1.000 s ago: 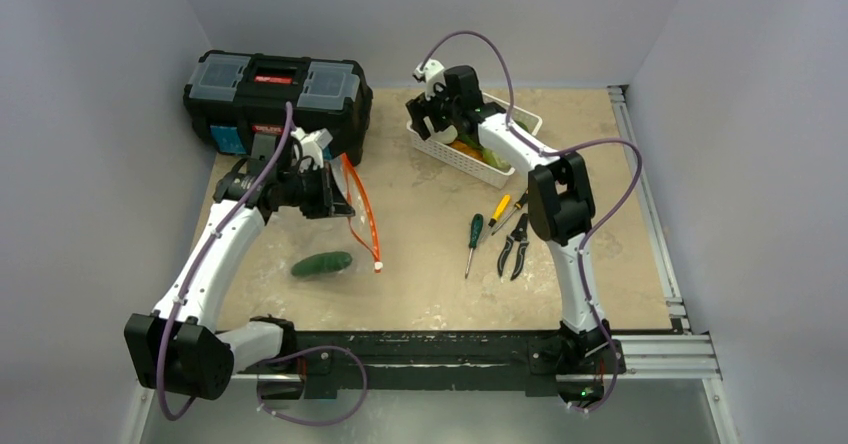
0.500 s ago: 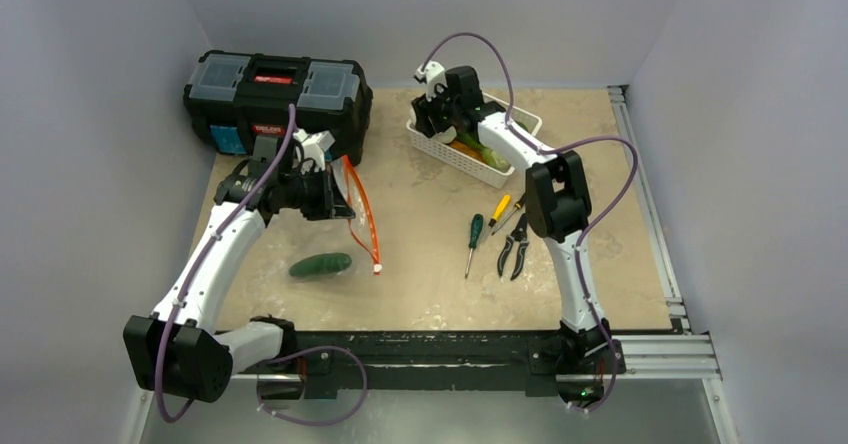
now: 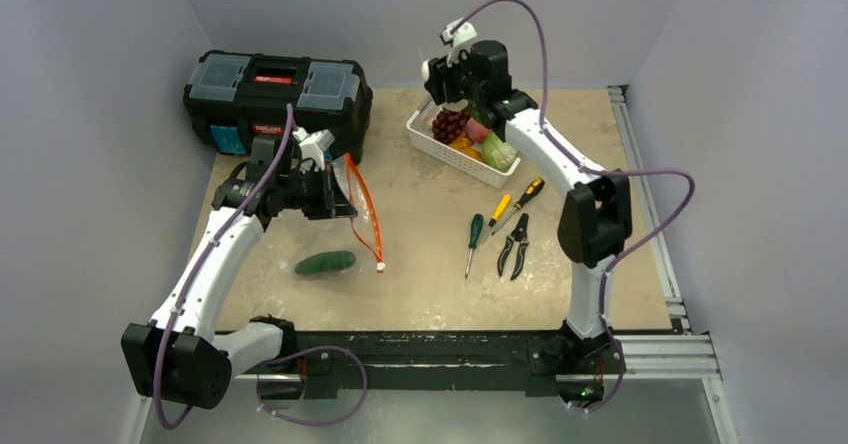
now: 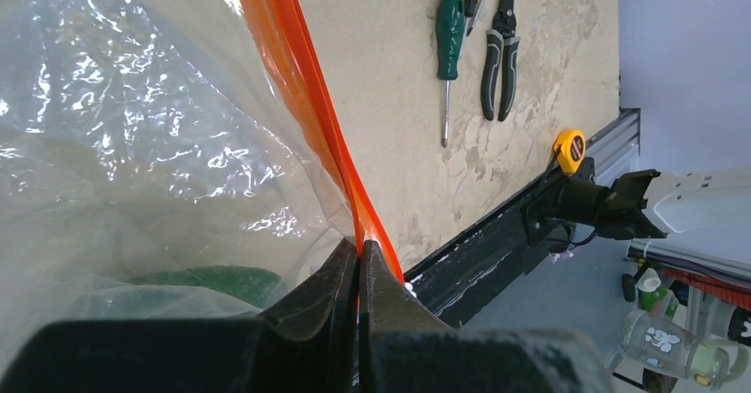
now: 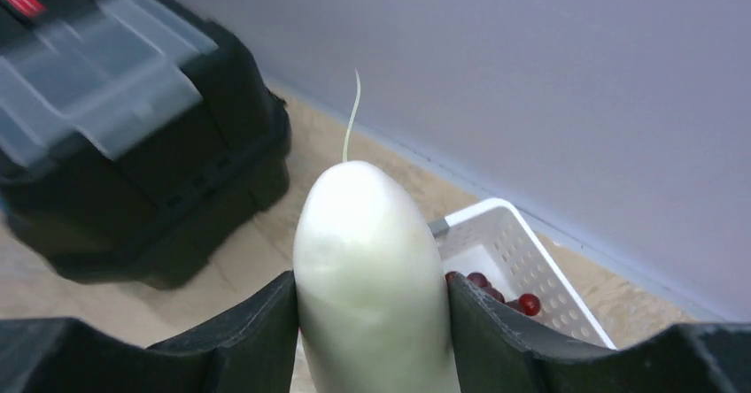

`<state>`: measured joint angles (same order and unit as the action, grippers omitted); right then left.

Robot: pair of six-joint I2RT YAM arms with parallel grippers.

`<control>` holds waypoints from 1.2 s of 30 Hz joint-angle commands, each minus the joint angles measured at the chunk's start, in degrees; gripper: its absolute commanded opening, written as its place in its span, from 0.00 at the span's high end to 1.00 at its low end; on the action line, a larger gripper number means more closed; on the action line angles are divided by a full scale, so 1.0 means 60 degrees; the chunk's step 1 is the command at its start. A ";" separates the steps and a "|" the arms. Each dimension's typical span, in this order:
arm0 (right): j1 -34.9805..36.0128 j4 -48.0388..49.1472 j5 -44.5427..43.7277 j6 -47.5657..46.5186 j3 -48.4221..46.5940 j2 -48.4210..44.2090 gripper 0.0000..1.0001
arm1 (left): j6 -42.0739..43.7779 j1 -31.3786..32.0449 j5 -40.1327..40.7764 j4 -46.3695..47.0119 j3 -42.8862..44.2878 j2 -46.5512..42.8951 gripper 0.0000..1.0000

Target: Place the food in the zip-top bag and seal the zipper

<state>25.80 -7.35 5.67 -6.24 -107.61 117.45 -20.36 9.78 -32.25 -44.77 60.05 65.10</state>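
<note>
The clear zip-top bag (image 3: 340,204) hangs from my left gripper (image 3: 335,192), which is shut on its orange-red zipper strip (image 4: 305,101). The small white slider (image 3: 379,266) sits at the strip's near end. A dark green cucumber (image 3: 325,262) lies below the bag's mouth and shows through the plastic in the left wrist view (image 4: 212,282). My right gripper (image 3: 440,69) is raised above the white basket (image 3: 432,146) and is shut on a white oblong vegetable (image 5: 372,260). Dark grapes (image 3: 448,124), a pink peach (image 3: 478,129), orange citrus (image 3: 465,146) and a light-green cabbage (image 3: 497,151) lie in the basket.
A black toolbox (image 3: 272,89) stands at the back left, close behind the left gripper. A green screwdriver (image 3: 472,239), a yellow screwdriver (image 3: 498,209), another screwdriver (image 3: 525,194) and pliers (image 3: 515,246) lie on the table to the right of the bag.
My right gripper has risen out of the basket with the white vegetable, moving up and slightly right, uncovering the basket's contents. The left gripper keeps hold of the bag almost unmoved.
</note>
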 commanded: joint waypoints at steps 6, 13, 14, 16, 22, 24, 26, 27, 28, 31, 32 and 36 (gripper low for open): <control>0.0271 0.5972 0.2475 0.5529 0.4254 -0.3802 1.00 | -0.1232 0.0040 -0.1082 0.0854 -0.0305 -0.0433 1.00; 0.1663 0.9964 0.3056 0.9329 0.6668 -0.4989 1.00 | -0.3861 0.0040 -0.1942 0.2708 -0.1428 -0.1278 1.00; 0.1896 1.0378 0.2884 0.9521 0.6982 -0.5137 1.00 | -0.3986 0.0040 -0.1897 0.2721 -0.1396 -0.1350 1.00; 0.2266 1.0958 0.2280 0.9889 0.7519 -0.5484 1.00 | -0.4157 0.0040 -0.1738 0.2607 -0.1253 -0.1518 1.00; 0.2986 1.1920 0.0548 1.0597 0.8531 -0.5986 1.00 | -0.4676 0.0042 -0.1435 0.2527 -0.0927 -0.2030 1.00; 0.3250 1.1932 -0.0075 1.0713 0.8738 -0.6095 1.00 | -0.4650 0.0040 -0.1314 0.2362 -0.0871 -0.2066 1.00; 0.3545 1.1808 -0.0820 1.0498 0.8908 -0.6218 1.00 | -0.4690 0.0040 -0.1301 0.2313 -0.0923 -0.2121 1.00; 0.3657 1.1665 -0.1116 1.0394 0.8948 -0.6250 1.00 | -0.4755 0.0040 -0.1346 0.2380 -0.0976 -0.2171 1.00; 0.3737 1.1640 -0.1327 1.0337 0.8966 -0.6251 1.00 | -0.4840 0.0040 -0.1403 0.2506 -0.1050 -0.2219 1.00; 0.3997 1.1476 -0.2036 1.0298 0.9014 -0.6244 1.00 | -0.5007 0.0040 -0.1444 0.2655 -0.1140 -0.2307 1.00; 0.4127 1.1325 -0.2356 1.0265 0.9004 -0.6245 1.00 | -0.5047 0.0047 -0.1437 0.2677 -0.1146 -0.2323 1.00; 0.4928 1.0844 -0.3900 0.9331 0.8949 -0.6185 1.00 | -0.5163 0.0043 -0.1492 0.2816 -0.1168 -0.2370 1.00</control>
<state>51.79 58.61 -6.33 54.57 -53.67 81.14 -49.39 9.80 -40.29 -31.05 52.62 52.05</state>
